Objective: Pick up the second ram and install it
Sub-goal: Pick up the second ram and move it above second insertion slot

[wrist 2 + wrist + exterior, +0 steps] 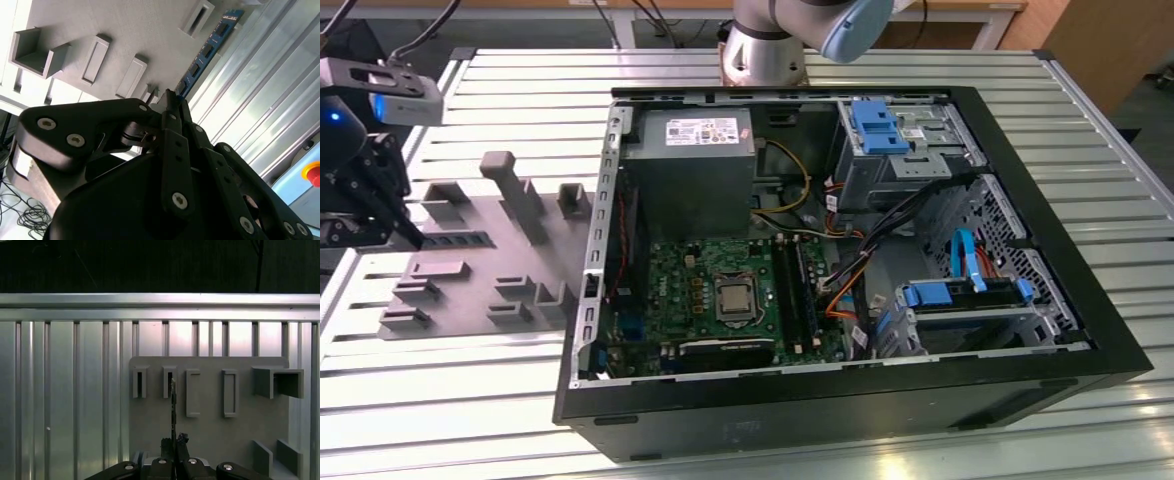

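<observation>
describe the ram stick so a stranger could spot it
Find the grey fixture plate on the slatted table, at the exterior view's left of the computer case. There, the second ram is the thin blue board with black chips pinched between the jaws of the gripper; its neighbours are plain grey.

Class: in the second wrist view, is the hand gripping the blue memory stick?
Yes, the hand is shut on one end of the second ram.
</observation>
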### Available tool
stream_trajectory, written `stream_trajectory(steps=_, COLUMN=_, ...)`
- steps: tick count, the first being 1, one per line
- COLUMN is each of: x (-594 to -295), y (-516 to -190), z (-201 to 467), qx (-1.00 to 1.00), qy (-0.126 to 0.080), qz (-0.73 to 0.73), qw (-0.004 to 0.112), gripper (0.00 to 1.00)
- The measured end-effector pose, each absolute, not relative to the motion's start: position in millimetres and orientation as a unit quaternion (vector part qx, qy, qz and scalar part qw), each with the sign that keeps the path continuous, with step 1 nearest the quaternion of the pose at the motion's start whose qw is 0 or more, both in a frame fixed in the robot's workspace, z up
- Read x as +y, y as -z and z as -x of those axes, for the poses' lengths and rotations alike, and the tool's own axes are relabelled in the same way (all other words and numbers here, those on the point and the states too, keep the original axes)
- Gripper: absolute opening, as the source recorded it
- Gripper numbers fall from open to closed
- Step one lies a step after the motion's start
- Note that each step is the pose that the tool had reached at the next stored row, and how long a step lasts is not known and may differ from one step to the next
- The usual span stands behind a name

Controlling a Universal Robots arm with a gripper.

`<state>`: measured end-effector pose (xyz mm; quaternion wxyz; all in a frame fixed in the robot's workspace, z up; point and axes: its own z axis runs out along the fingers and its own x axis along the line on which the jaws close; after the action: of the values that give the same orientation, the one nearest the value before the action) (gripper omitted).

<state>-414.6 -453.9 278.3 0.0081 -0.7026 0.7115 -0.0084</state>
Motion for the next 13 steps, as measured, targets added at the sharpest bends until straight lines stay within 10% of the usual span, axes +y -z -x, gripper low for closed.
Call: stream_trajectory(steps=13, x=-453.9, y=-289.0, z=414.6, qx=0.711, qy=0.008, qz=0.703, qw=0.008, gripper=0.14)
